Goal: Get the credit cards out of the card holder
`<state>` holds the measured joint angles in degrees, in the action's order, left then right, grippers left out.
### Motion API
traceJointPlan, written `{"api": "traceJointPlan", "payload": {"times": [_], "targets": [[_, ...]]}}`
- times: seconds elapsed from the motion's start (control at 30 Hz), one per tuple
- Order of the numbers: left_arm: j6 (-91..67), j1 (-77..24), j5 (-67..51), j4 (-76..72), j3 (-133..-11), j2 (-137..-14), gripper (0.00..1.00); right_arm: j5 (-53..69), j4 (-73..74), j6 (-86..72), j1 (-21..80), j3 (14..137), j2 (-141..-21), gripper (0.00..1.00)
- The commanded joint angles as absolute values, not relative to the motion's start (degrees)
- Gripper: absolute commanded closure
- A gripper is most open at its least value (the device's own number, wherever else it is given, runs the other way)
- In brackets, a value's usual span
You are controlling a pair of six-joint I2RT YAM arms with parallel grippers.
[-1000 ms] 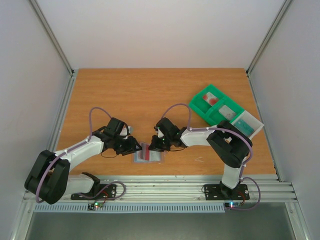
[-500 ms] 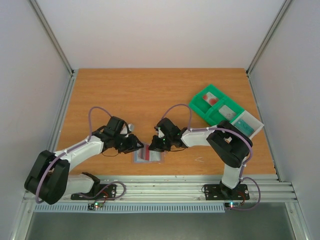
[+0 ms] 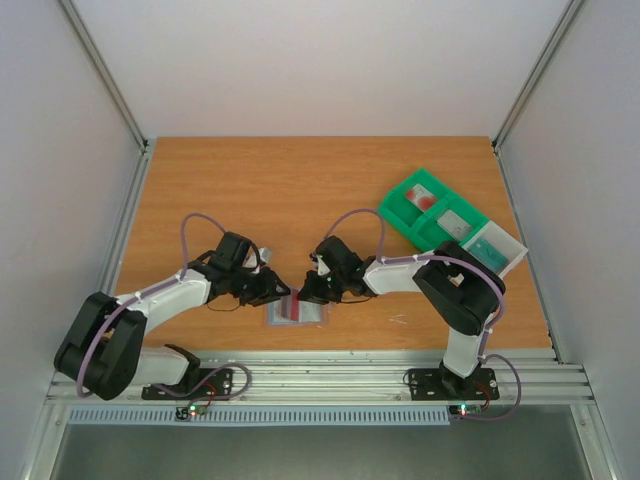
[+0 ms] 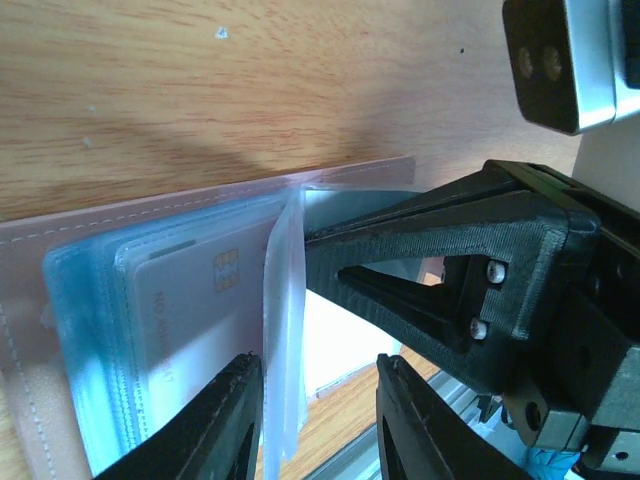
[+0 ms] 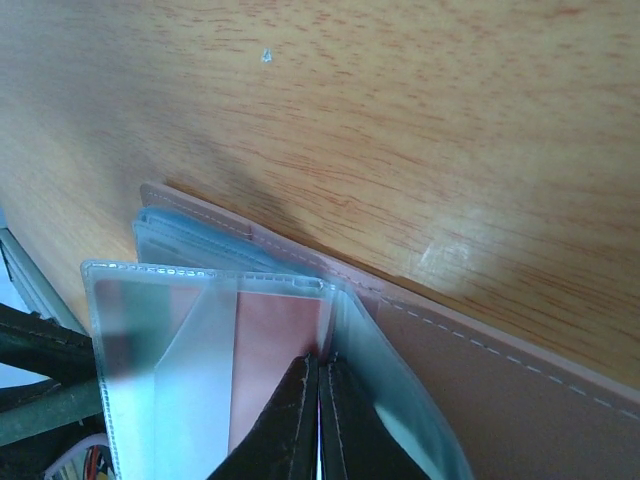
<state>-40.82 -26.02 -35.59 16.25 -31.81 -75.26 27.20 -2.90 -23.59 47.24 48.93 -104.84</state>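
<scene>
A wooden table (image 3: pixel 300 180) fills the overhead frame, with the left arm (image 3: pixel 160 295) and right arm (image 3: pixel 420 270) reaching inward from the bottom corners and a green tray (image 3: pixel 400 215) at centre right. The card holder (image 3: pixel 315 316) lies open at lower centre between the two wrists, its clear sleeves (image 4: pixel 285 330) fanned upward. A grey card (image 4: pixel 200 300) and a red card (image 5: pixel 275 350) sit inside the sleeves. The left gripper (image 4: pixel 318 365) stands with jaws apart astride one sleeve leaf; the right gripper (image 5: pixel 318 370) is closed, tips at the sleeve fold, any pinch not discernible
</scene>
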Motion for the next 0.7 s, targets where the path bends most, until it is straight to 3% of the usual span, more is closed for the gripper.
{"api": "traceJointPlan", "payload": {"times": [0.0,0.23,0.47,0.67], "targets": [[-42.03,-26.19,-37.56,12.18,-31.46,-76.0,0.67,25.87,-2.64,-25.03,47.02,47.26,-105.66,0.97],[-41.95,-26.19,-38.37,12.17,-31.77,-77.11,0.66,25.17,-2.5,-26.69,46.37,46.94,-104.63,0.88],[-43.09,-26.19,-39.89,10.35,-31.52,-76.99,0.66,24.55,-2.38,-27.11,45.8,46.15,-104.36,0.97],[-45.34,-26.19,-41.65,7.08,-30.93,-76.74,0.66,22.68,-0.51,-25.89,45.62,46.13,-101.57,0.95]]}}
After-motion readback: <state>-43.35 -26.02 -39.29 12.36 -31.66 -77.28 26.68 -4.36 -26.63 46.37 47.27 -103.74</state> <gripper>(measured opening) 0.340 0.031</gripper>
